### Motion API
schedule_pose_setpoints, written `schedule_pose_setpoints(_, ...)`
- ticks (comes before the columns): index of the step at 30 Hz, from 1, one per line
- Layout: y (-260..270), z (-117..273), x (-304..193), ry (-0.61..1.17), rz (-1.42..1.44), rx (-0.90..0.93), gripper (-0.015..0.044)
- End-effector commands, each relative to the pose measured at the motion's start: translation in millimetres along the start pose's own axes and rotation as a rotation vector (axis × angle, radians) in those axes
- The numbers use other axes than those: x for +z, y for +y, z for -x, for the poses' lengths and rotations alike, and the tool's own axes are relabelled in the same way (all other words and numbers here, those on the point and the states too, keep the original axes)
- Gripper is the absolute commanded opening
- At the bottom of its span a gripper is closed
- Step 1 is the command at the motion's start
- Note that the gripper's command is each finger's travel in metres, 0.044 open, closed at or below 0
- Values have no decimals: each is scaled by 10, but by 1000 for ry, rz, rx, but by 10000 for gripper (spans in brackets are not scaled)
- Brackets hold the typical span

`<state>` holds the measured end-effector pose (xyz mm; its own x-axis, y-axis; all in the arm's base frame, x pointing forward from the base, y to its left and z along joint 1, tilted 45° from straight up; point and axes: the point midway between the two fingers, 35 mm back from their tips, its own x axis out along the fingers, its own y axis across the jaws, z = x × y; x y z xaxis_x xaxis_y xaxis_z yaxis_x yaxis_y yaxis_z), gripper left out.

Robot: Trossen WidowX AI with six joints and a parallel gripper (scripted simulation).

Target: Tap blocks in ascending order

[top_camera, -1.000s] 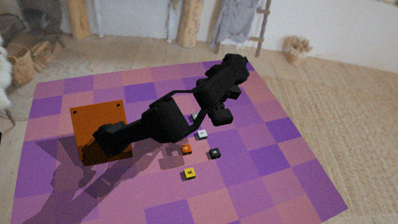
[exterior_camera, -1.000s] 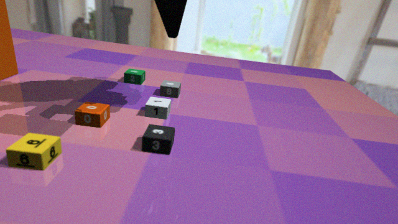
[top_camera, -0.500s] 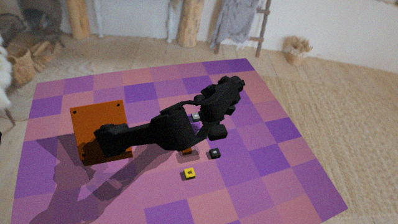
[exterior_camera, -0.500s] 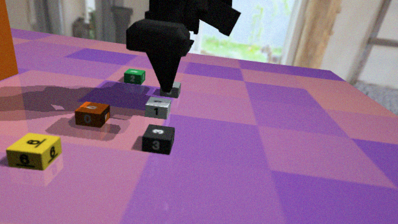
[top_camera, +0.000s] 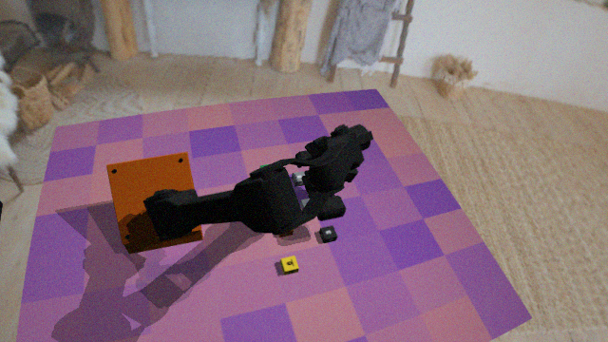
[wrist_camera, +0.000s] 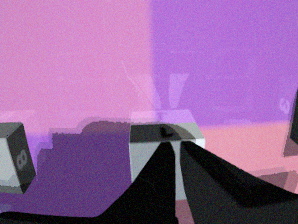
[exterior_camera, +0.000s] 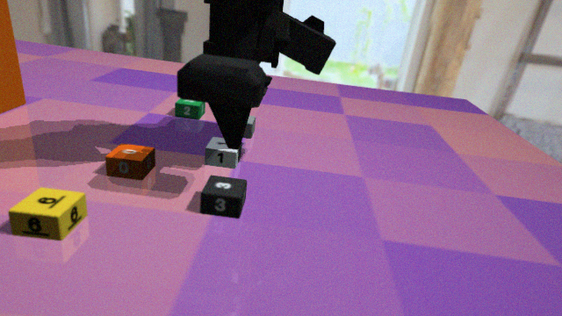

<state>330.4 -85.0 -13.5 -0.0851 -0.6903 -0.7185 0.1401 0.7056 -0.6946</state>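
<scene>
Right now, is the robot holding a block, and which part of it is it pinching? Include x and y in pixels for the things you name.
No, nothing is held. The hand (exterior_camera: 234,146) (wrist_camera: 174,151) is closed on nothing, with its tips at the white 1 block (exterior_camera: 221,155) (wrist_camera: 150,152).

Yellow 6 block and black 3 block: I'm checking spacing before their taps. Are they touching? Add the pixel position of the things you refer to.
Apart. The exterior view shows bare mat between the yellow 6 block (top_camera: 290,265) (exterior_camera: 47,214) and the black 3 block (top_camera: 328,234) (exterior_camera: 223,197) (wrist_camera: 295,120).
</scene>
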Motion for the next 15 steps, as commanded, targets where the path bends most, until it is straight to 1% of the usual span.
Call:
schedule_pose_setpoints(1,5,-32,-16,4,7,-7,20)
schedule_pose_setpoints(3,3,18,-1,0,1,0,20)
schedule_pose_setpoints(6,9,247,-12,4,7,-5,20)
schedule_pose_setpoints(11,11,295,-10,4,8,-5,20)
schedule_pose_setpoints(13,23,501,10,4,8,-2,20)
schedule_pose_setpoints(15,27,837,12,5,8,0,20)
